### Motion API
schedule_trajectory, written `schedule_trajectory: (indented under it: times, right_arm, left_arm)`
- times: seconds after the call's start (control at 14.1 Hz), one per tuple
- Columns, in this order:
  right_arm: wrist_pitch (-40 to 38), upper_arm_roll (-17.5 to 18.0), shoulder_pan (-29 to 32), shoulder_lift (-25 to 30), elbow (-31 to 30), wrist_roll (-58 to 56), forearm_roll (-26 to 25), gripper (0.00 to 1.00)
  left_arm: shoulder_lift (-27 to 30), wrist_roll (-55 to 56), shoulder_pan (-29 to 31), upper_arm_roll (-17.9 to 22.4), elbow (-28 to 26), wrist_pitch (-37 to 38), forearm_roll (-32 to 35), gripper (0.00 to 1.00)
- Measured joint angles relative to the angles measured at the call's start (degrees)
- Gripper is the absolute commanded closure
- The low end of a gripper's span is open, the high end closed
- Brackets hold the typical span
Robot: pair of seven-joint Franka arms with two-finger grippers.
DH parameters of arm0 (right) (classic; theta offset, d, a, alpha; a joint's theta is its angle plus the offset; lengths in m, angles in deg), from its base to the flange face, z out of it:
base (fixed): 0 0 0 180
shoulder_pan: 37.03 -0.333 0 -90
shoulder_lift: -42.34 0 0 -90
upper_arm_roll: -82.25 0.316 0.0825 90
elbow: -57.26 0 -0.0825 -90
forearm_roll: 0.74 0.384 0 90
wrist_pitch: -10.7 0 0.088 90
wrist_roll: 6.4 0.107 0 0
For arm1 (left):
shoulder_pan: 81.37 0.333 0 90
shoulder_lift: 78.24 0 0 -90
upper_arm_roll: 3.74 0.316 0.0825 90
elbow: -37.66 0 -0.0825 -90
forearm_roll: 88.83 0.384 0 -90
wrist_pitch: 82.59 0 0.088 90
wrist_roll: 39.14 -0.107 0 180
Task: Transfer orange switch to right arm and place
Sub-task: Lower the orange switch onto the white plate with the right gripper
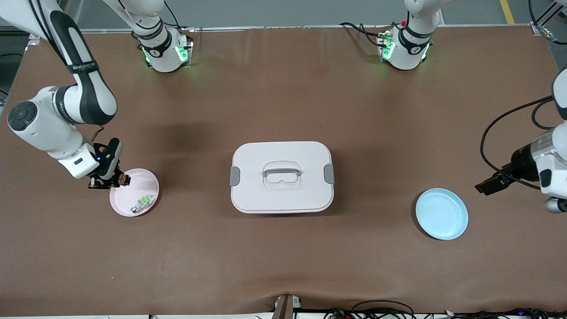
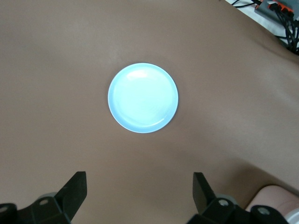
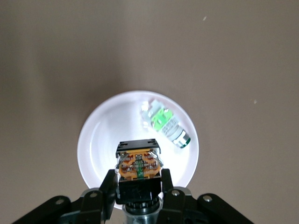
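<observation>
My right gripper (image 1: 116,180) is shut on the orange switch (image 1: 122,179), a small black block with an orange middle, and holds it over the pink plate (image 1: 148,177) at the right arm's end of the table. In the right wrist view the orange switch (image 3: 138,165) sits clamped between the black fingers (image 3: 108,184) above the plate (image 3: 100,135). A clear-and-green part (image 1: 142,202) lies on that plate; it also shows in the right wrist view (image 3: 166,123). My left gripper (image 1: 489,184) is open and empty, up beside the light blue plate (image 1: 441,213), which shows bare in the left wrist view (image 2: 143,97).
A white lidded box (image 1: 281,176) with a grey handle and grey side clips stands in the middle of the table. Black cables hang by the left arm at the table's edge.
</observation>
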Motion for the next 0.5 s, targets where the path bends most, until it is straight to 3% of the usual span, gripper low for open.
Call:
schedule_trajectory:
  times: [0.5]
  right_arm:
    - [10.2,0.1,2.5,-9.2,-0.3,-2.5,-0.8,1.0]
  left_arm:
    - [0.6,-12.4,2.5,-0.2,0.0,0.6,0.0,0.0]
